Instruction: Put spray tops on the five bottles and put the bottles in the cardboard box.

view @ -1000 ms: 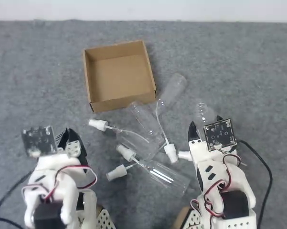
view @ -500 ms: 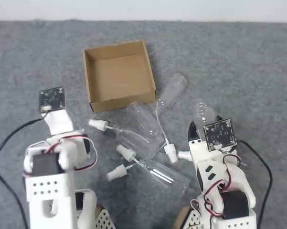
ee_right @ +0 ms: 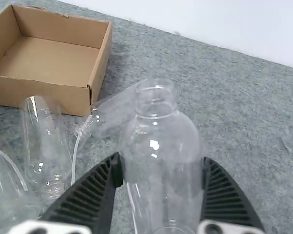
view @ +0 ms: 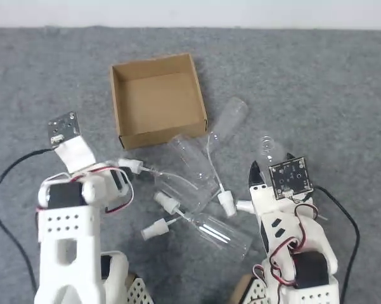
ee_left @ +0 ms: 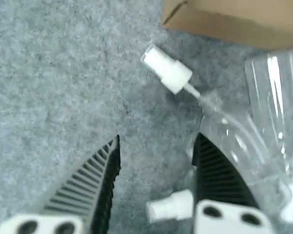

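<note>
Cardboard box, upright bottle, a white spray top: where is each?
cardboard box (view: 161, 133), high view, front wall
upright bottle (ee_right: 161, 141), right wrist view, clear body
white spray top (ee_left: 166, 73), left wrist view, its cap

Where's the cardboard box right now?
High view: the cardboard box sits left of centre toward the far edge of the grey mat, clear bottles lying off its near right corner.

In the high view, open carpet (view: 44, 76) is left down the left side and across the upper right of the frame. The cardboard box (view: 161, 134) can be entered from above. The centre is blocked by lying bottles (view: 193, 158) and spray tops (view: 130, 166), with 2 bottles just beside the box's lower right corner. Bare carpet is seen between the parted jaws of the left gripper (ee_left: 156, 141). At lower right, passage is barred by the upright bottle (ee_right: 161, 131) clasped in the right gripper (ee_right: 161, 165).
</note>
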{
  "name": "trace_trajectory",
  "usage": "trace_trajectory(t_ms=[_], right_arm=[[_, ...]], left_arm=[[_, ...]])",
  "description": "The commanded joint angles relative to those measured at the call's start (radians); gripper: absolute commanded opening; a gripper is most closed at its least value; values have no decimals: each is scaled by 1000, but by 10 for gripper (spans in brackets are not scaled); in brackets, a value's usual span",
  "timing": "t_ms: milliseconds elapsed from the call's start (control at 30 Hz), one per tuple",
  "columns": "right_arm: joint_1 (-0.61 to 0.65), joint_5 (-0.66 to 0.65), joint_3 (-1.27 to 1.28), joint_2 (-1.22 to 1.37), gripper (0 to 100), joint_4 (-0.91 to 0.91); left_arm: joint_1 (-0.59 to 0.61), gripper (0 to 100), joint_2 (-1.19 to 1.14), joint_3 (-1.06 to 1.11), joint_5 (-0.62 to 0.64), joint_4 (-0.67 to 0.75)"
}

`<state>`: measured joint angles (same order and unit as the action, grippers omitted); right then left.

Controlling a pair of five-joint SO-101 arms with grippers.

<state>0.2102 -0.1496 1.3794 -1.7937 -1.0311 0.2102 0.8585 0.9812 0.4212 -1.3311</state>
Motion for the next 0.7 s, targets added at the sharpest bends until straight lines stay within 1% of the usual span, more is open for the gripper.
trace_trajectory(t_ms=[0, 300, 667], right_arm=[[-4, -2, -9, -18, 169, 24], [-4, -2, -9, -18, 169, 24], [-4, -2, -9, -18, 169, 24]], left_arm=[[-5, 239, -103, -48, 48, 100], [-6, 238, -284, -51, 126, 265], [-6, 236, -436, -71, 158, 410]])
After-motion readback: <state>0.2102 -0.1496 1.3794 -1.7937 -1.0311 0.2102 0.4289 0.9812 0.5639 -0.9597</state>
